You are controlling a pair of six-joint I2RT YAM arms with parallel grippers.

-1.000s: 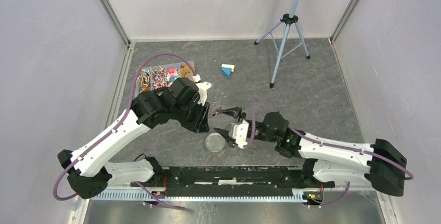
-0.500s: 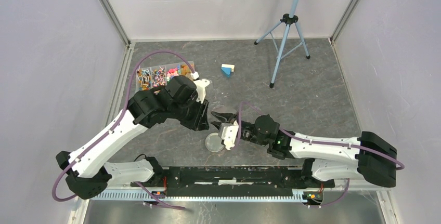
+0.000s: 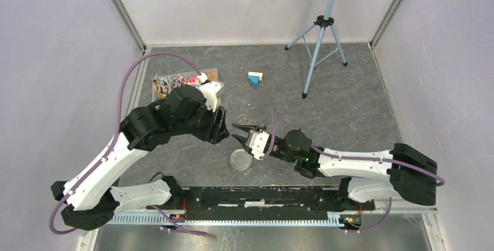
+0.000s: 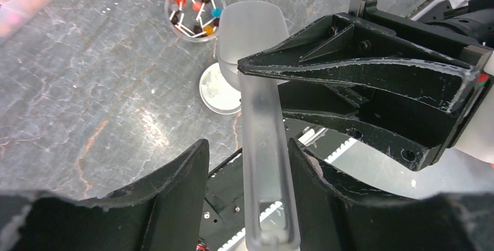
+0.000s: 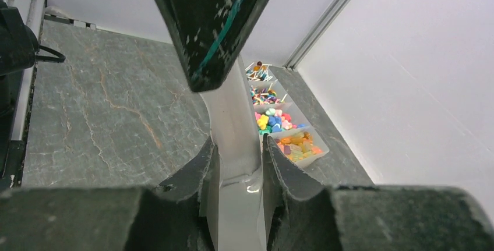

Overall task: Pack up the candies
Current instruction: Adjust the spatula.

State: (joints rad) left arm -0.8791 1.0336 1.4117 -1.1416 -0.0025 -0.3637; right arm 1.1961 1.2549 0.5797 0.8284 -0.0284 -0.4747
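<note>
Grey table point(image 3: 349, 99), white walls. Scoop point(image 4: 265, 146) handover: right claw point(image 5: 237, 158) clamps it, left claw point(image 4: 246, 155) slack around the handle. Candies point(image 5: 274, 120) in tray point(image 5: 319, 147) far left, a few in jar point(image 4: 194, 9). Next, I reckon: left backs clear, right takes scoop to tray

The left fingers point(image 4: 175, 187) stand parted, right fingers point(image 5: 286, 176) clamped.

Grey marbled table point(image 3: 349, 111), pale walls point(image 3: 58, 59), 1 tripod point(image 3: 324, 23).
</note>
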